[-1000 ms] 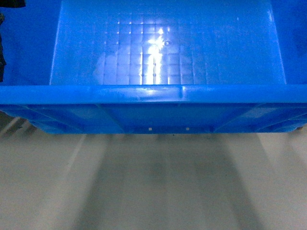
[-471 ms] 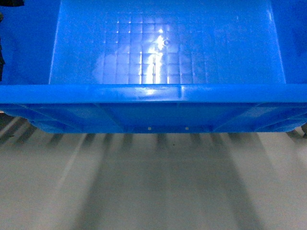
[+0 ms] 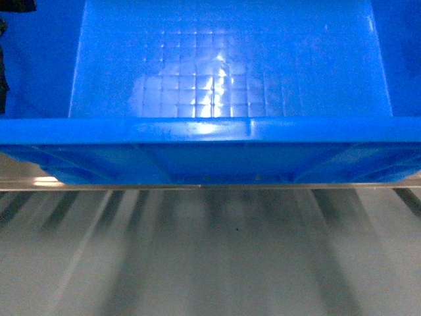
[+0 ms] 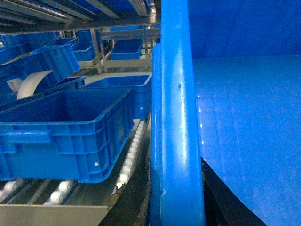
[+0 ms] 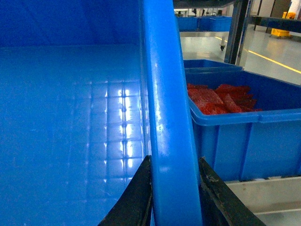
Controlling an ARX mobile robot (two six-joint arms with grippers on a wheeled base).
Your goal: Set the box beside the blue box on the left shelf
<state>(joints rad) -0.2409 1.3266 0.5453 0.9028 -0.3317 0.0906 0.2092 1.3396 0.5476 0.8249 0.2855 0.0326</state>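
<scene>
Both grippers clamp the box by its side rims. On the right wrist view the right gripper has its two dark fingers straddling the thick rim of the box, one inside and one outside. On the left wrist view the left gripper shows both dark fingers straddling the rim, one inside and one outside, so its hold reads as closed on the rim.

The box is carried in the air, its near wall crossing the head view, with the front edge of the left shelf showing just under it as a pale rail and grey floor below.

On the left, another blue box already sits on the rollers, near the carried box's left wall with a narrow strip of rollers between them. On the right, a crate of red packets stands close beside the right rim.

Risks, as I judge them:
- The slot is tight. A small sideways drift could knock either neighbour or trap an outer finger between the walls.
- Rollers turn freely, so a box set down tilted or pushed could run on after release.
- The head view is more than half blocked by the box, so the base's clearance over the shelf's front edge cannot be checked, and it could catch the rail.
</scene>
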